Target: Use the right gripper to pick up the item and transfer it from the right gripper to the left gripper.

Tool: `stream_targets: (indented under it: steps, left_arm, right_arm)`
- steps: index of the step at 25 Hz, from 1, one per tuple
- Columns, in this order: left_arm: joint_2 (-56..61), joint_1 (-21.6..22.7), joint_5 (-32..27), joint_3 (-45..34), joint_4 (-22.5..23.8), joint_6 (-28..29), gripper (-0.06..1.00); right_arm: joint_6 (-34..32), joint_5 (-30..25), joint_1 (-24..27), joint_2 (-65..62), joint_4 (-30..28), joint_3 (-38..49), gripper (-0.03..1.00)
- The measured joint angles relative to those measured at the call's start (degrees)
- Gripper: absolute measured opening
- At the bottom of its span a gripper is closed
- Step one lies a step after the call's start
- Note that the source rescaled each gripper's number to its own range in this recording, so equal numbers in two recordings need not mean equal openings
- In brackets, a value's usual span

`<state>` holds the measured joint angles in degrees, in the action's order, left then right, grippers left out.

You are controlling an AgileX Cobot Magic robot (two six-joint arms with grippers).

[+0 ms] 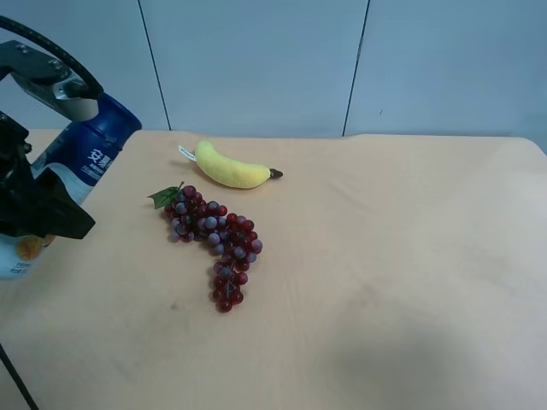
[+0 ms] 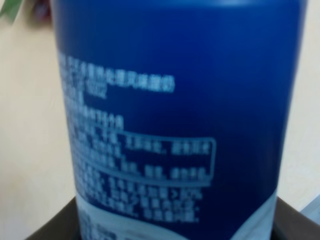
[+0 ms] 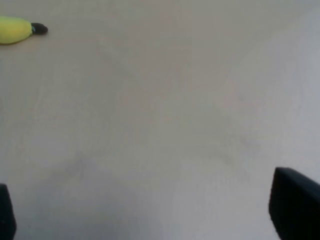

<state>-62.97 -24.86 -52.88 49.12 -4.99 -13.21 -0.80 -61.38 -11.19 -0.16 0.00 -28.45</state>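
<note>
Bottle at high view's left edge, tilted, clamped in left gripper; right gripper spread wide, empty.
Risk: smooth round body could twist or slide out onto table.

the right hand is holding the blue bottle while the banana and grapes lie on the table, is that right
No: the left hand holds the bottle, as the left wrist view shows it clamped close up; the right hand is open and empty. The banana and grapes do lie on the table.
</note>
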Motion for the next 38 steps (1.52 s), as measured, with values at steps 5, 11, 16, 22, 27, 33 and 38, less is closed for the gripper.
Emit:
stream_targets:
  steps: [5, 11, 16, 22, 27, 33, 38]
  left_arm:
    - [-0.26, 7.64, -3.72, 0.0, -1.27, 0.0, 0.03]
    - [-4.11, 11.83, -7.92, 3.21, -1.3, 0.0, 0.03]
    - [-12.55, 12.19, -8.03, 8.1, -0.99, 0.05, 0.03]
    - [-22.2, 12.19, -4.32, 10.95, -0.98, 0.05, 0.03]
    - [-28.42, 13.99, 0.56, 12.04, -0.93, 0.05, 0.03]
    - [-33.55, 19.8, 5.7, 12.08, -0.93, 0.13, 0.03]
    - [-37.2, 22.58, 7.64, 12.08, -0.93, 0.31, 0.03]
  right_arm:
    - [0.0, 0.0, 0.0, 0.0, 0.0, 0.0, 1.0]
    - [0.0, 0.0, 0.0, 0.0, 0.0, 0.0, 1.0]
    - [0.0, 0.0, 0.0, 0.0, 0.0, 0.0, 1.0]
    - [0.0, 0.0, 0.0, 0.0, 0.0, 0.0, 1.0]
    - [0.0, 0.0, 0.0, 0.0, 0.0, 0.0, 1.0]
    - [0.0, 0.0, 0.0, 0.0, 0.0, 0.0, 1.0]
    - [0.0, 0.0, 0.0, 0.0, 0.0, 0.0, 1.0]
